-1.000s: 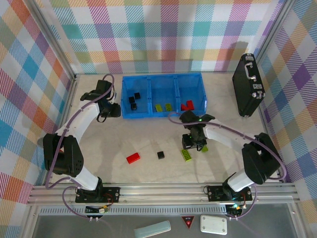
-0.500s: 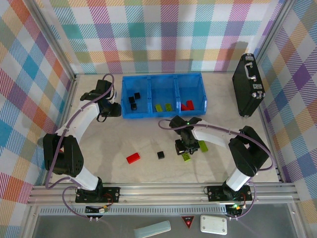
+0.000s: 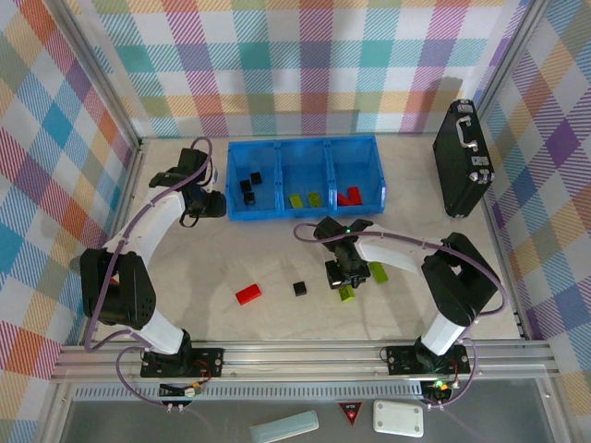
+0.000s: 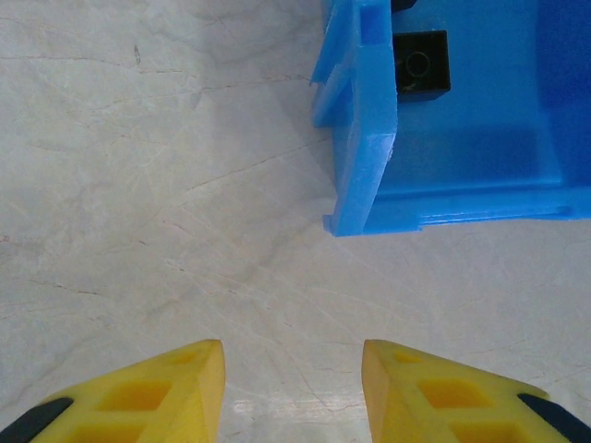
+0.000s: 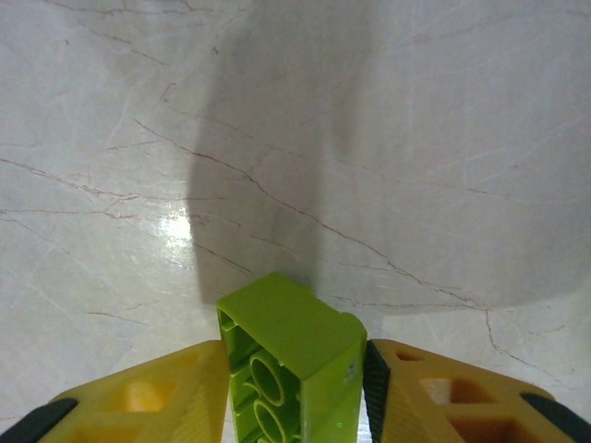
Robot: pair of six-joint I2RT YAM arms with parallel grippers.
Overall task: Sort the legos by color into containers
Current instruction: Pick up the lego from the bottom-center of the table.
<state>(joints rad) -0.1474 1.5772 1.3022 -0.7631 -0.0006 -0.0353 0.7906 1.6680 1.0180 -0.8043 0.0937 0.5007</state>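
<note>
My right gripper [image 3: 345,279] [image 5: 295,358] is low over the table in front of the blue tray [image 3: 373,144] and is closing on a lime-green brick [image 3: 347,293] [image 5: 294,355], which lies turned so its hollow underside shows. A second green brick [image 3: 378,271] lies just right of it. A red brick [image 3: 247,294] and a black brick [image 3: 299,289] lie further left. The tray's left compartment holds black bricks [image 3: 250,183], the middle one green bricks [image 3: 305,198], the right one red bricks [image 3: 348,196]. My left gripper [image 3: 214,205] [image 4: 294,360] is open over bare table beside the tray's corner [image 4: 367,148].
A black briefcase [image 3: 464,159] stands at the back right by the wall. Plaid walls close in the table on three sides. One black brick [image 4: 421,61] shows inside the tray in the left wrist view.
My right gripper has shifted left and a little nearer, onto the lime-green brick, and now has it between its fingers. The left arm has not moved.
</note>
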